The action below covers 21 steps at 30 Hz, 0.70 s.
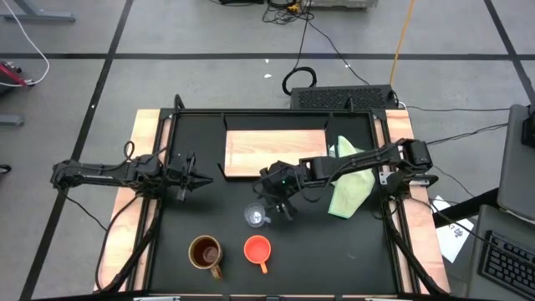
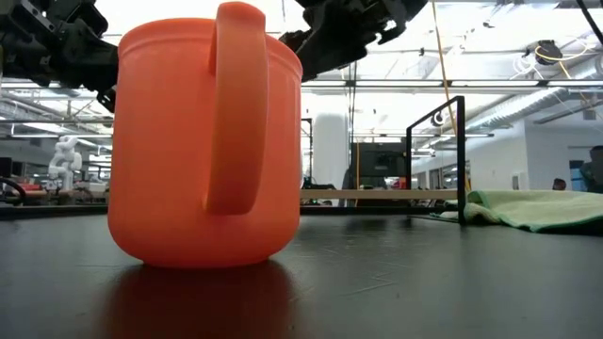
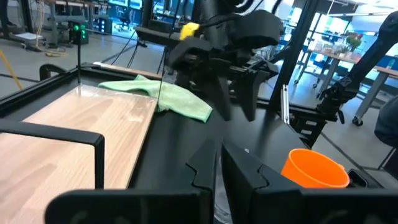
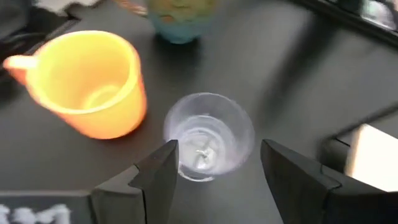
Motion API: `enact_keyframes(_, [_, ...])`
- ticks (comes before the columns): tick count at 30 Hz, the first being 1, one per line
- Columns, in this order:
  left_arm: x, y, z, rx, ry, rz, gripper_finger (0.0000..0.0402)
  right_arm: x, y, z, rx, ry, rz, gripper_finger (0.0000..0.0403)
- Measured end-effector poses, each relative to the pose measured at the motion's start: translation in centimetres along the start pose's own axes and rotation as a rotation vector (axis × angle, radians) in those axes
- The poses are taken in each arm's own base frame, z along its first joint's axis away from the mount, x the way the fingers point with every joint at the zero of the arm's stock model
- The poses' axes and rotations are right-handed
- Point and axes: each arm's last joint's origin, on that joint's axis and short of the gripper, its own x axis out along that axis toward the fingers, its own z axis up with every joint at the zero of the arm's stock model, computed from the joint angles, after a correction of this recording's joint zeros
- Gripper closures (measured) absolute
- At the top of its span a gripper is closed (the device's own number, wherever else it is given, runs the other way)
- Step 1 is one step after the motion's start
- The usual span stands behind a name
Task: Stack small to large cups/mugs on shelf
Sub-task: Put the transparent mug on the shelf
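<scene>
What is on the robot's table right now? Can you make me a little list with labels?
glass cup: upright on the black table, between the open fingers of the right end effector
orange cup: on the table, near the front edge
brown mug: beside the orange cup
shelf: at the back, no cups on it
green cloth: beside the shelf
left end effector: shut, holding nothing

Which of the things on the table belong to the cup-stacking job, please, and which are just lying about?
For the job:
- clear glass cup, between the open fingers of the right gripper
- orange cup
- brown mug
- shelf, nothing on it yet

Lying about:
- green cloth, beside the shelf
- left gripper, shut, waiting left of the shelf
</scene>
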Motion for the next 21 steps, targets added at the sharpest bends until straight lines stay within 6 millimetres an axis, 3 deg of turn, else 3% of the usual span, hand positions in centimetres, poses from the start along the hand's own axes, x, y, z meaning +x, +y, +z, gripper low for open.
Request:
enact_keyframes(7, [0.0,0.0,-0.1,0.0,0.006,0.002,0.0376,0.4,1.6,0.4,-0.12,0.004,0.057,0.0186])
enact_keyframes(14, [0.0,0.0,-0.1,-0.007,0.011,0.002,0.0376,0.4,1.3,-0.8,-0.249,0.146,-0.049,0.0187])
enact_keyframes(21, [0.0,0.0,-0.2,-0.008,0.022,0.003,0.0376,1.0,0.2,-0.4,-0.207,0.05,-0.135,0.0187])
